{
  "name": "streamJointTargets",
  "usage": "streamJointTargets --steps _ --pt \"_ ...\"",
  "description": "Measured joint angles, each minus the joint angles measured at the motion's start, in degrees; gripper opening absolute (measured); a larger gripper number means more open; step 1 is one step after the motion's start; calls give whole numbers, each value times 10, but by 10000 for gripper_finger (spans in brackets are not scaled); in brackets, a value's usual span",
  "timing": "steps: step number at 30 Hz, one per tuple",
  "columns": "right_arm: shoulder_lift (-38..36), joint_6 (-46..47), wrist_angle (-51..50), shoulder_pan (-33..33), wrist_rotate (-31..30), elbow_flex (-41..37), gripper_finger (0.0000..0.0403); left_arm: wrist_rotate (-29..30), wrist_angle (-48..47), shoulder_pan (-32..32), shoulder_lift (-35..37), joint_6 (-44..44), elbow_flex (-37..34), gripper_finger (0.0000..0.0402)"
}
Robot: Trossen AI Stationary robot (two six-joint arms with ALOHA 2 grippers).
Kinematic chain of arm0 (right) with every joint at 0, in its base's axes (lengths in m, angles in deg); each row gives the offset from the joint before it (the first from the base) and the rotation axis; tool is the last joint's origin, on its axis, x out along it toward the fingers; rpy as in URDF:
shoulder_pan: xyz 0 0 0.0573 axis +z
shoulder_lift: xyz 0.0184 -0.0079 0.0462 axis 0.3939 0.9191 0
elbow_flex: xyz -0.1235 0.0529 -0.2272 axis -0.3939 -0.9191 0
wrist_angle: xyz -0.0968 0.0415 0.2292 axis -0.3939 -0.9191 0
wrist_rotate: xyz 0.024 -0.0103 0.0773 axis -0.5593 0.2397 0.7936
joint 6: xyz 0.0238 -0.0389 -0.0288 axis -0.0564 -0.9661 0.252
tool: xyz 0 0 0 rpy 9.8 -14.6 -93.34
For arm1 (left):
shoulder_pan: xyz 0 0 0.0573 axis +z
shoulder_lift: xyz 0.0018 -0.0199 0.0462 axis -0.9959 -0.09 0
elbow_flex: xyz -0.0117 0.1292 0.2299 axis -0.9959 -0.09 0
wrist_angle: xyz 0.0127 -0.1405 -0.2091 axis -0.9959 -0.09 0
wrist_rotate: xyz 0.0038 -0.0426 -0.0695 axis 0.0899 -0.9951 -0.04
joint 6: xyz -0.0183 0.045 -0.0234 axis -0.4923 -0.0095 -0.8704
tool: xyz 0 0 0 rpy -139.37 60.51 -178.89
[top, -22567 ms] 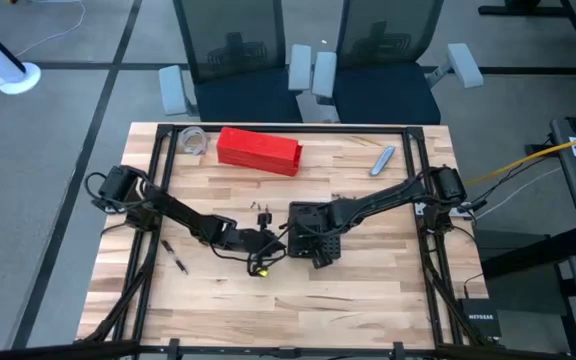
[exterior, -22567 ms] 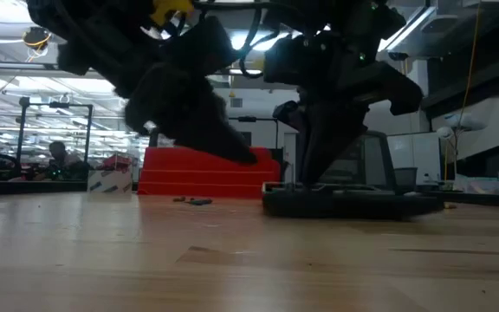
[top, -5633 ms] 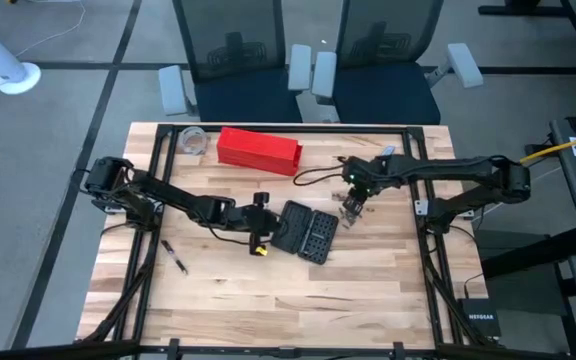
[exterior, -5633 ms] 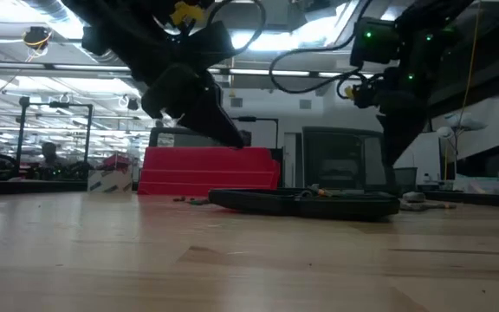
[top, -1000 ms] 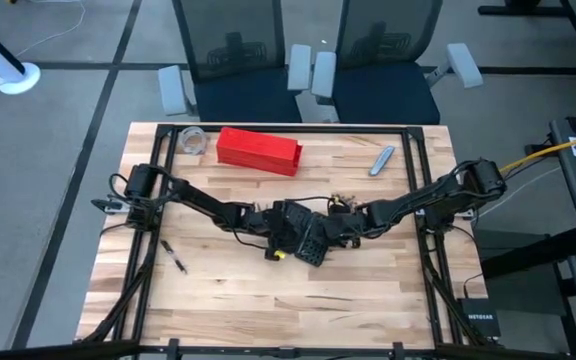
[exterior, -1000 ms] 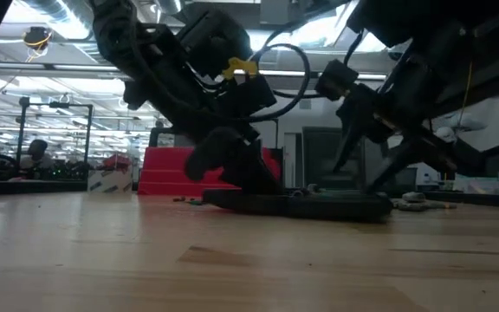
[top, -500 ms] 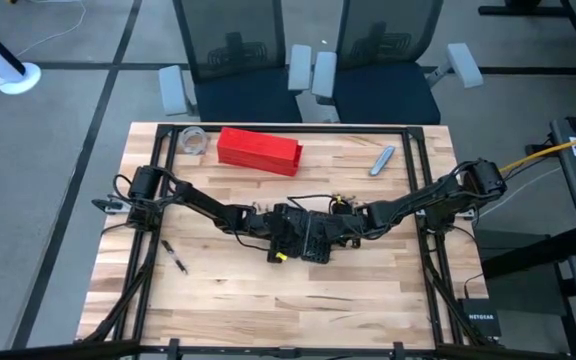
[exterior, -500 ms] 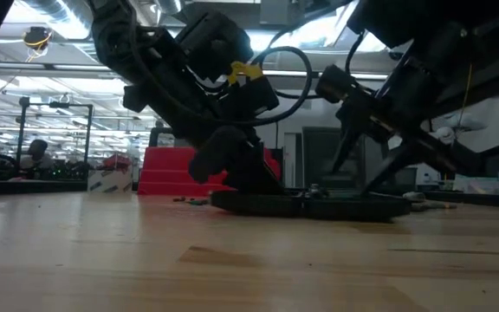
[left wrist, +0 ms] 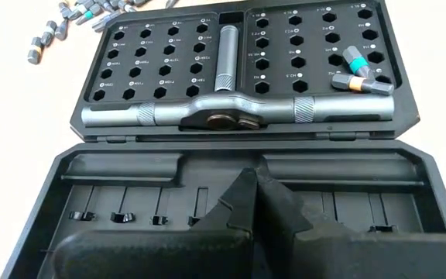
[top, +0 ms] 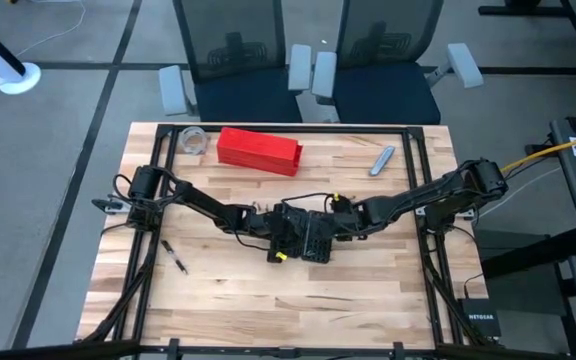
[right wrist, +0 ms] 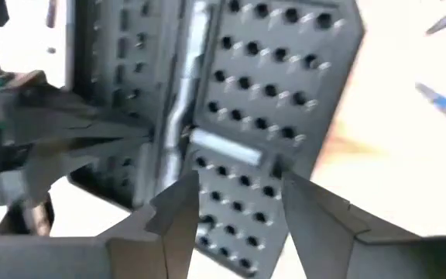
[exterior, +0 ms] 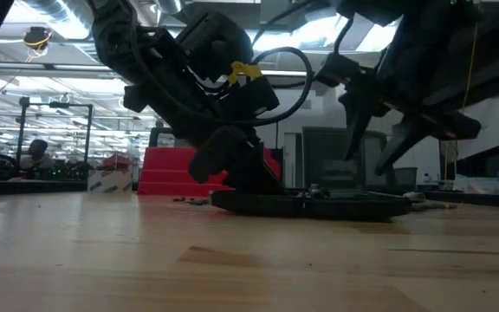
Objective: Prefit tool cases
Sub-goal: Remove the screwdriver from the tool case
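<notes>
Behind the pale wooden surface point(top: 268, 300) we see office chairs and a long workshop hall. Our tool case point(top: 306, 236) lies open and flat mid-surface, its hinge line running away from us. The left gripper point(left wrist: 255, 186), fingers together, presses on the near half directly beneath it. The right gripper point(right wrist: 235, 194), fingers apart, hovers just above the socketed half, empty. A red box point(top: 258, 150) sits well beyond both.
</notes>
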Motion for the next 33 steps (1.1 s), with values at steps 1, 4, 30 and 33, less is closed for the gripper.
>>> streamJointTargets --steps 1,4,30,33 --pt "0 0 -4 0 -3 0 182 0 0 0 0 0 0 0" --pt "5 0 1 0 -4 2 182 0 2 1 0 0 0 0" --pt "69 19 98 -3 -31 0 182 6 -2 5 0 -9 -2 0" --pt "61 20 104 -5 -61 -1 182 4 1 5 0 -13 -2 0"
